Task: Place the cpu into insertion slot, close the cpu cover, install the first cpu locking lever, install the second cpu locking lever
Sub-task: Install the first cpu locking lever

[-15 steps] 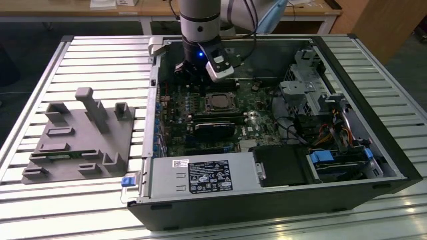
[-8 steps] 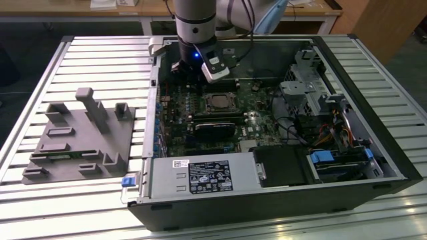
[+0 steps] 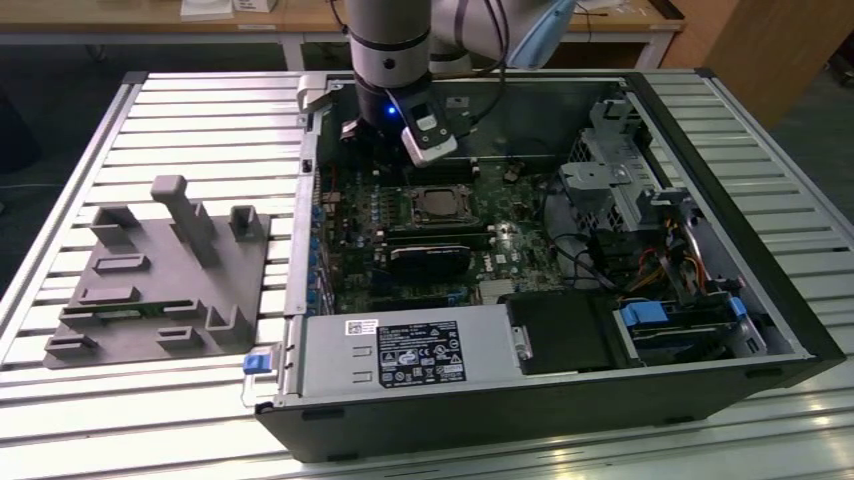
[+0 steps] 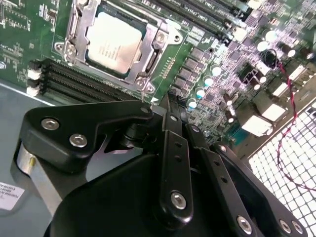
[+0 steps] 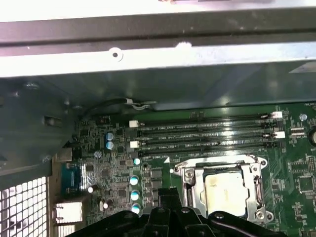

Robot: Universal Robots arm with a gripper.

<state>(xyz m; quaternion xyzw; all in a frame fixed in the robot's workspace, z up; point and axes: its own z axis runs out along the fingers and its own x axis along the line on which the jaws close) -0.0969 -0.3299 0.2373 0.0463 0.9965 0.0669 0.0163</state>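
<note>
Computer case (image 3: 534, 420): lies open on the slatted table (image 3: 200, 130); inside it are the motherboard (image 3: 354, 240), a labelled power supply (image 3: 400, 352), a black drive bay (image 3: 577, 335) and a bundle of cables (image 3: 667, 265) towards the exterior view's right.

Insertion slot (image 3: 414, 205): sits near the middle of the motherboard; it contains the cpu (image 4: 112, 42), which lies flat and square within it, pale metal top facing up.

Cpu cover (image 4: 81, 22): lowered flat over the slot; its silver frame rests around the cpu's edges and the chip shows through the window. Whether the locking levers are latched cannot be told.

Memory slots (image 5: 202, 138): run in parallel rows just beside the socket.

Gripper (image 4: 168, 101): hangs inside the case above the motherboard; its fingers are drawn together with nothing between them; the tips stand near one corner of the cover, apart from it.

Grey fixture (image 3: 154, 285): rests on the table outside the case, at the exterior view's left.
</note>
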